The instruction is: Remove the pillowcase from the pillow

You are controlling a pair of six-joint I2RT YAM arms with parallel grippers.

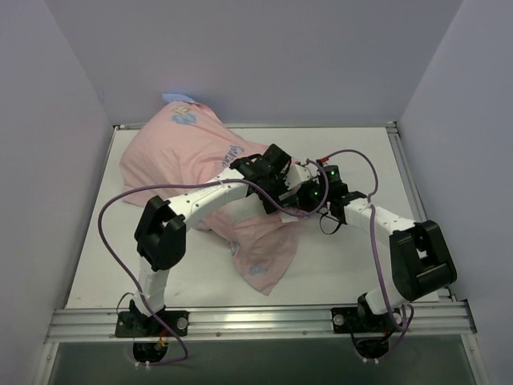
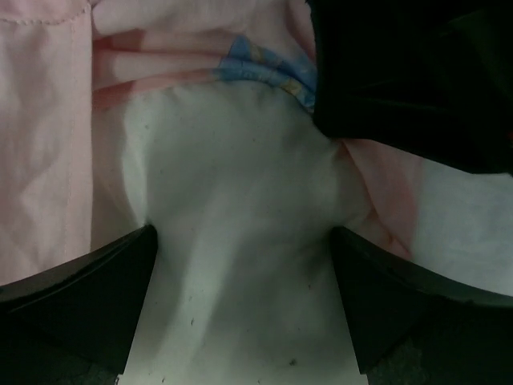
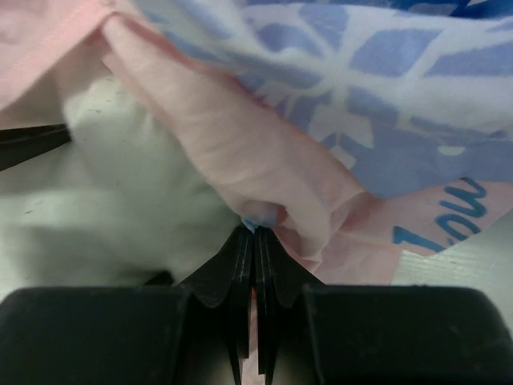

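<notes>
Overhead view of two robot arms reaching inward over a white surface (image 1: 345, 265), their tips meeting near the middle. A pink pillowcase (image 1: 172, 156) lies as a rumpled mound, its long axis running diagonally from the far left corner down towards the near centre, where a loose flap trails. The bulk lies to the far left of both claws, which work at the open end on its right side. The right claw (image 3: 255, 237) is closed tight, pinching a fold of pink fabric at the hem, with the blue-and-white printed side bunched above it. The left claw (image 2: 242, 233) is spread wide and holds nothing; the bare white pillow (image 2: 240, 200) shows between its fingers, just beyond their tips, ringed by gathered pink cloth. The right arm's dark claw sits close at the upper right of that view. The case looks only partly peeled back. The left claw seems nearer the exposed pillow, so it is likely the one to grip it while the right draws the fabric away.
</notes>
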